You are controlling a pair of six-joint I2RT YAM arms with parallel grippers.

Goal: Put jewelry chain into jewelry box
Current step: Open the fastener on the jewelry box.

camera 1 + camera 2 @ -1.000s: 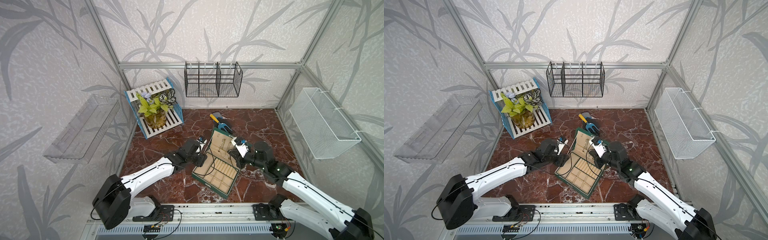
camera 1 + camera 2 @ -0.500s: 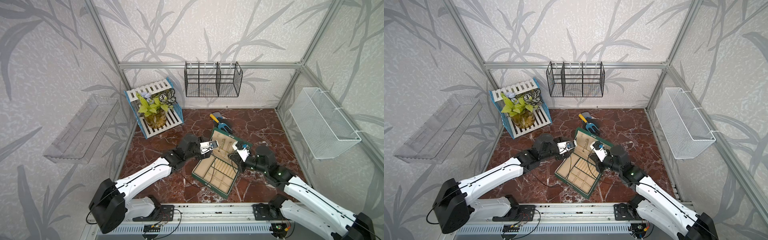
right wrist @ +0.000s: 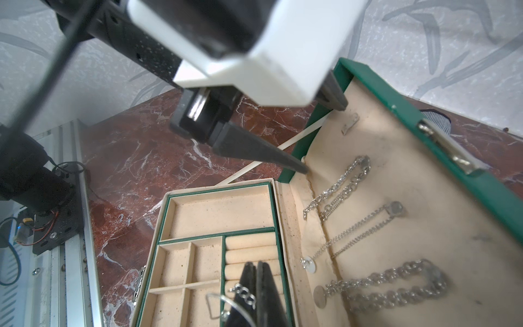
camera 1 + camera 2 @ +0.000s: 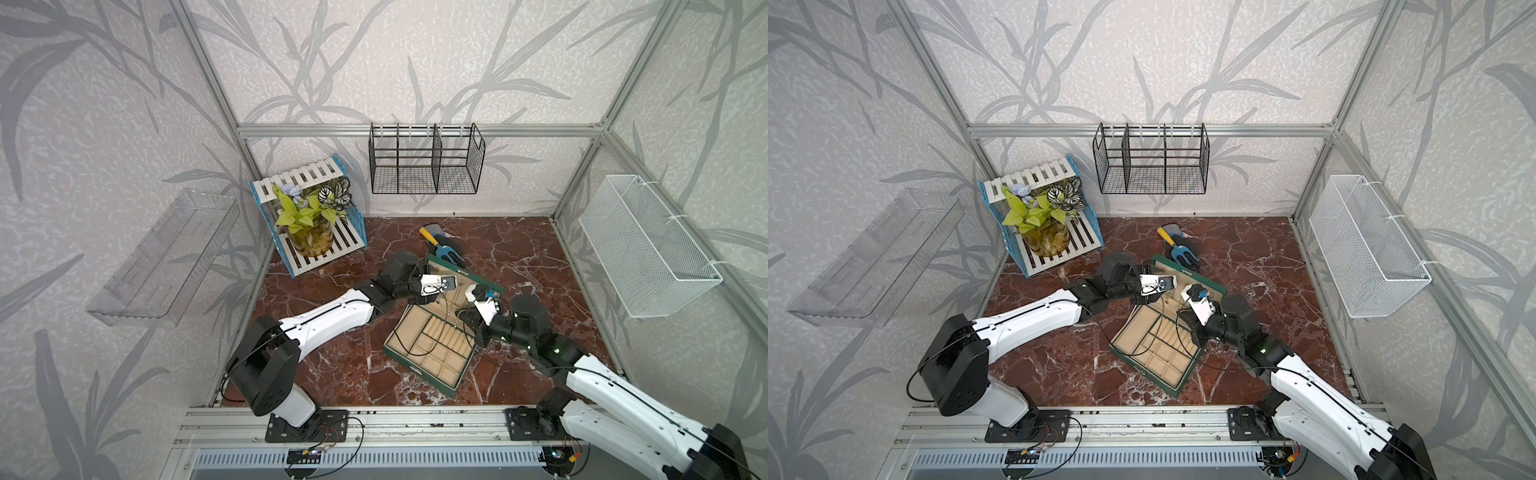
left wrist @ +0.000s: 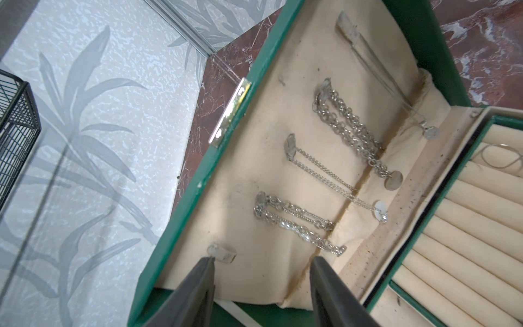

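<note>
While your right gripper (image 3: 256, 294) stays pinched on a silver jewelry chain (image 3: 243, 293) above the dark green, cream-lined jewelry box (image 4: 446, 384), your left gripper (image 5: 261, 286), jaws apart and empty, has risen to the raised lid.

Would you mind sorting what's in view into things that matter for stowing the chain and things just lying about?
Job in hand:
- jewelry box, lid open
- chain pinched in the right gripper
- left gripper at the lid

Lying about:
- potted plant
- garden tools
- black wire rack
- white mesh basket
</note>
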